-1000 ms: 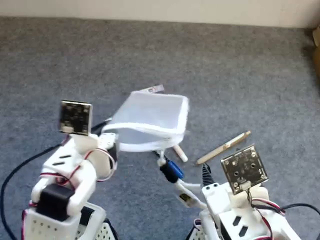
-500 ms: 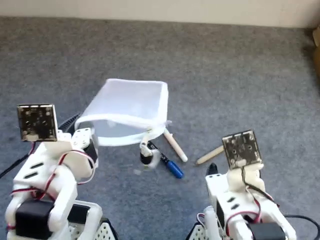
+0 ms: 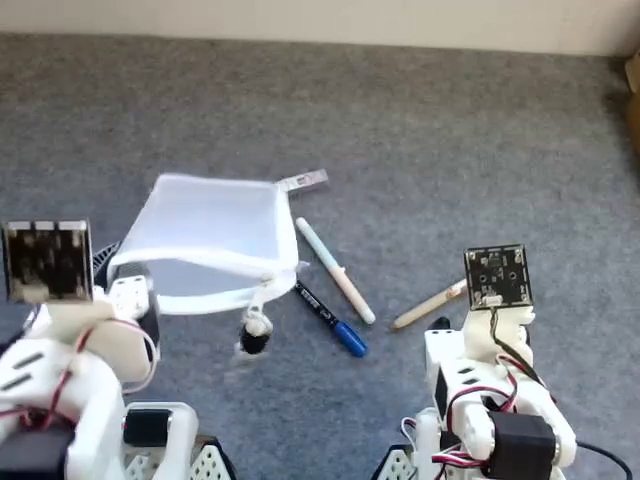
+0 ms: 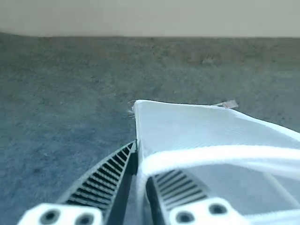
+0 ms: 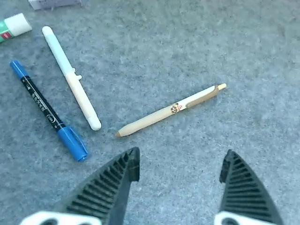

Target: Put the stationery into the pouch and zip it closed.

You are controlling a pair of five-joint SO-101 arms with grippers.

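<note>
Marker [image 5: 47, 110] and pen [image 5: 171, 110] print illegible.

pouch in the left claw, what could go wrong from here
The left claw pinches only the rim of the pouch, so the soft mesh could slip out or sag shut. The tan pen lies flat on carpet ahead of the open right claw and may roll away.

This looks like a small robotics test setup in an ordinary room. The surface [image 3: 480, 130] is grey short-pile carpet running back to a plain pale wall [image 3: 300, 18]. The white left arm [image 3: 70, 370] and right arm [image 3: 480, 400] carry bare circuit boards [image 3: 497, 277] and loose wires [image 3: 462, 395].
</note>
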